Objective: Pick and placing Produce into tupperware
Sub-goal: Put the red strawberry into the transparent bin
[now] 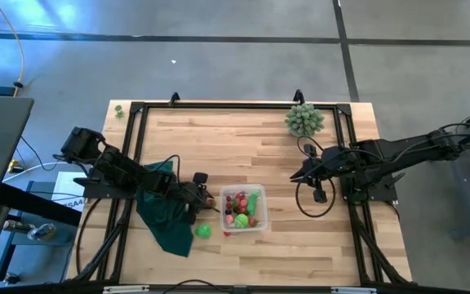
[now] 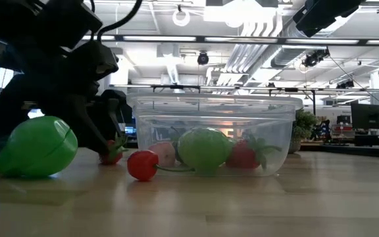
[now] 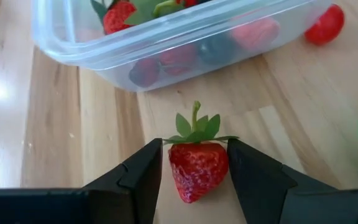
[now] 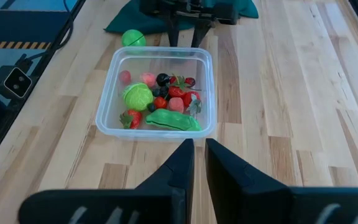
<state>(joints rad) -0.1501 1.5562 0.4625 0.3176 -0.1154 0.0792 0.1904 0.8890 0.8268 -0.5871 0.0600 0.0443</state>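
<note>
Red strawberry [image 3: 196, 169] sits between the fingers of the left gripper [image 3: 194, 180], which bracket it on the counter [image 3: 55, 124]; whether the pads actually press it I cannot tell. Just beyond the gripper stands the tupperware [image 4: 157, 93], already well filled: a round green piece, a long green pod [image 4: 173, 120] and a heap of small red and pink pieces. Past it, a small red piece [image 3: 324, 25] lies beside its wall, and a green ball [image 1: 203, 232] rests near the dark green cloth [image 1: 163, 214]. I judge the job mostly done, three pieces left. Far across, the right gripper [image 4: 199, 163] hangs closed and empty.
</note>
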